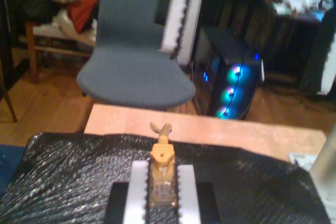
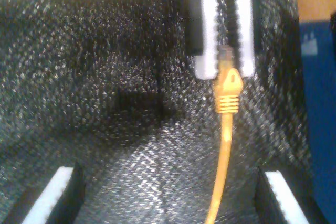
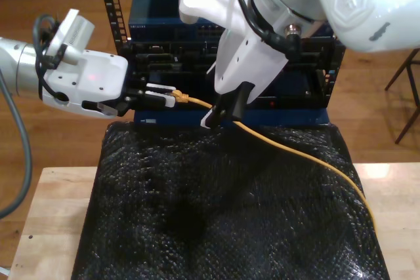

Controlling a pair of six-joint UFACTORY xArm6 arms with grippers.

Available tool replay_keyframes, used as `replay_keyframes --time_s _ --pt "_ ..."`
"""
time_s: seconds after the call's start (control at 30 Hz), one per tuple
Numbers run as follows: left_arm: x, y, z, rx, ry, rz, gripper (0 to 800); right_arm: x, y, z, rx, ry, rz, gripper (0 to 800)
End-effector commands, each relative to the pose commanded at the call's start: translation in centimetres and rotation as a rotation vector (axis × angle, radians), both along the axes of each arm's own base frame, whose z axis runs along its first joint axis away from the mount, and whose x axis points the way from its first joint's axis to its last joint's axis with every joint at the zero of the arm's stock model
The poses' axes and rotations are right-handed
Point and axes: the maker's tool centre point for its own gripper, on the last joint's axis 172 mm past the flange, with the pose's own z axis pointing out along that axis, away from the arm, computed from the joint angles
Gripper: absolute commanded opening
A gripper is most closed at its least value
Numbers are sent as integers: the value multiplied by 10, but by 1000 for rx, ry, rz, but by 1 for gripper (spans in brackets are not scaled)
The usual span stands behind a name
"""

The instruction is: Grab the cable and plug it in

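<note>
The cable [image 3: 298, 155] has its clear plug end clamped in my first gripper [image 1: 163, 184], held level above the black mat's [image 3: 197, 227] far edge, likely to face the rack [image 3: 308, 63] behind. My second gripper [image 2: 168, 203] hovers unclenched over the cord, probably ready to steady it

- Cable [image 3: 308, 162]: smooth yellow-orange plastic jacket; plug clear, glossy.
- Mat [image 3: 216, 227]: black, glossy, w/ fine woven texture.
- Table [image 3: 46, 214]: pale wood, matt.
- My first gripper [image 1: 161, 192]: white ridged pads.
- Arm shells: white glossy plastic.
</note>
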Motion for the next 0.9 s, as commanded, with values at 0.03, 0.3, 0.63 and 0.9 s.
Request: replay_keyframes --time_s 0.03,0.3,0.63,0.9 --pt "-1 0 1 -5 4 -9 3 0 2 1 6 -3 2 777" --pt "-4 0 2 -32 46 -34 3 6 6 14 22 -28 1 798" --pt "-18 -5 13 -109 141 -109 5 11 7 49 65 -216 87 789" --pt "-22 -8 19 -180 245 -137 5 4 13 70 111 -395 150 756"
